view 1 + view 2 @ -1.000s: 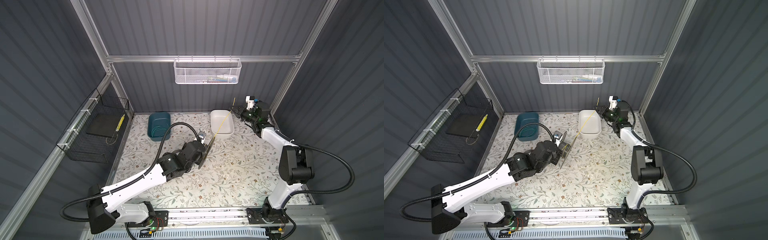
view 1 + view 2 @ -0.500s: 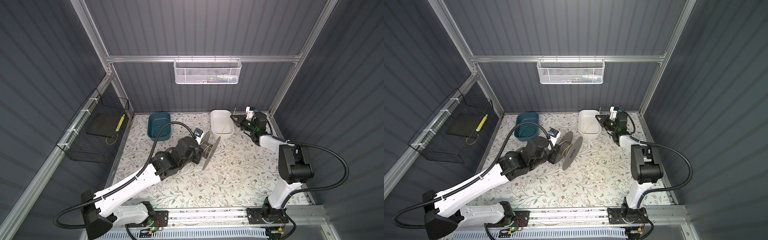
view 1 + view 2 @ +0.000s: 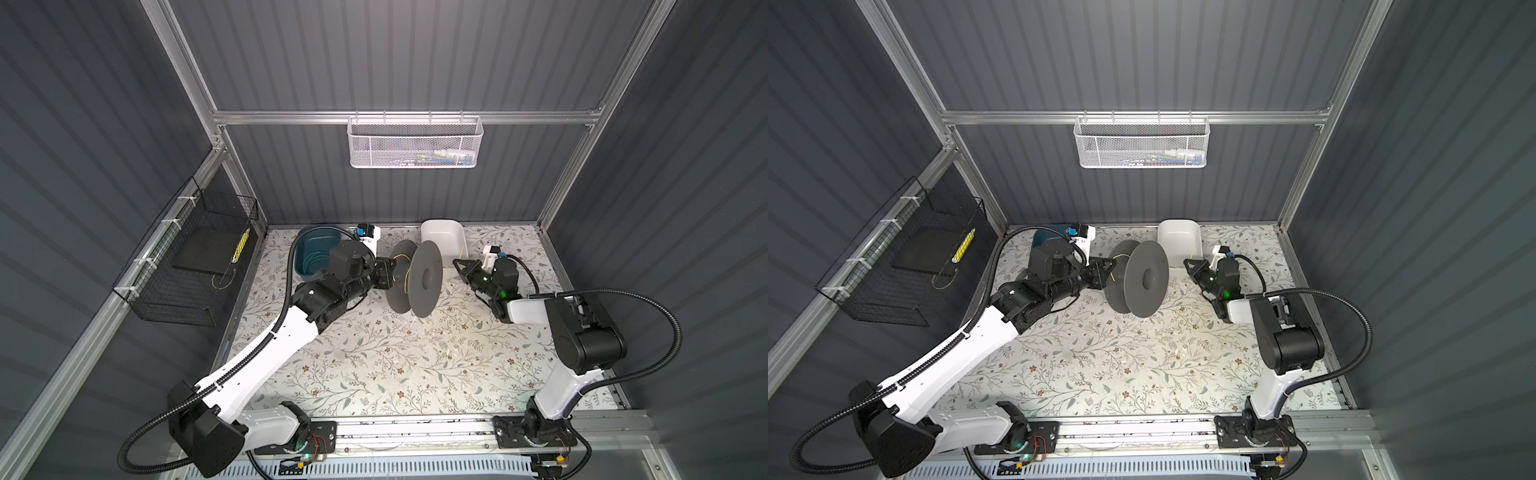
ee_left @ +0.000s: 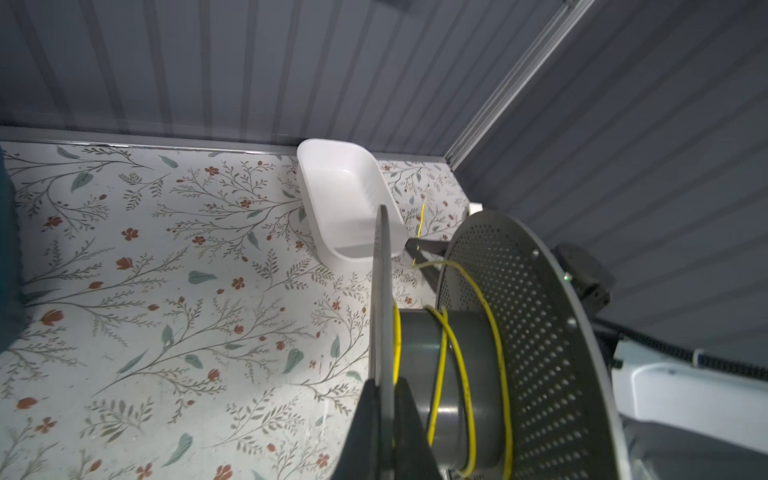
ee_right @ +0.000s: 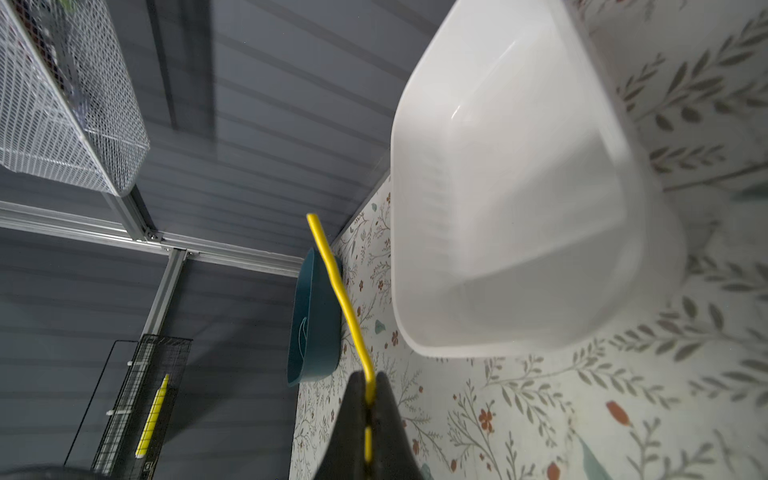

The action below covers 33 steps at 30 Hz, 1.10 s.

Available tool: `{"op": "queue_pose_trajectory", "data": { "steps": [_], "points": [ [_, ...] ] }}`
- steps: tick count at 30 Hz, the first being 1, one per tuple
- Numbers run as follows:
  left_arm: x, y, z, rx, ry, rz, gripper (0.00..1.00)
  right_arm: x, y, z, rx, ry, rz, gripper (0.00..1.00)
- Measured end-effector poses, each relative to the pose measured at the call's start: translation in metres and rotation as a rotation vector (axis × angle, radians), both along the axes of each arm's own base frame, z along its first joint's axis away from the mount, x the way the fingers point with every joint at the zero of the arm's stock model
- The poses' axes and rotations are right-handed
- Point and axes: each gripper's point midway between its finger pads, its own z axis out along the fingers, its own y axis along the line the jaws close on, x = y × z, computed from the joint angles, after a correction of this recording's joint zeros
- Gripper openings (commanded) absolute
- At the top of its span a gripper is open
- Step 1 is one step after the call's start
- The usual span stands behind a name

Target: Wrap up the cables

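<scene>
Cables (image 5: 338, 291) pinched by right gripper (image 5: 368, 380); left gripper (image 4: 384, 390) clamps spool (image 3: 424, 278); teal bin (image 5: 322, 316) seemingly holds wire (image 5: 302, 332).

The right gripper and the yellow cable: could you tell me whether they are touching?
Touching. In the right wrist view the right gripper is shut on the cable, whose free end sticks out past the tips.

- Grey spool (image 3: 424, 286) is held in the air, left gripper (image 3: 390, 272) clamping its flange.
- Yellow cable (image 3: 407, 276) loops its hub.
- Right gripper (image 3: 457, 265) just beside spool; white tub (image 3: 442, 239) behind it.
</scene>
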Motion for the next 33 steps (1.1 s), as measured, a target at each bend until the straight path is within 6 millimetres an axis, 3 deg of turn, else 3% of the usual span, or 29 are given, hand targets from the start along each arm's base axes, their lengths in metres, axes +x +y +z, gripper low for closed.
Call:
{"op": "queue_pose_trajectory", "data": {
  "steps": [5, 9, 17, 25, 33],
  "points": [
    [0.016, 0.006, 0.005, -0.057, -0.003, 0.103, 0.0, -0.026, 0.005, -0.003, 0.014, -0.001, -0.035, 0.0],
    [0.03, 0.015, 0.003, -0.076, -0.001, 0.203, 0.0, -0.05, 0.011, 0.007, 0.018, -0.026, -0.043, 0.0],
    [0.06, 0.026, -0.014, -0.086, 0.015, 0.385, 0.0, -0.104, 0.051, 0.068, -0.015, -0.18, 0.031, 0.0],
    [0.077, 0.024, -0.021, -0.068, 0.032, 0.447, 0.0, -0.155, 0.092, 0.137, -0.191, -0.412, 0.125, 0.0],
    [0.072, 0.015, -0.038, 0.007, 0.06, 0.416, 0.0, -0.176, 0.139, 0.155, -0.426, -0.583, 0.235, 0.0]
  ]
}}
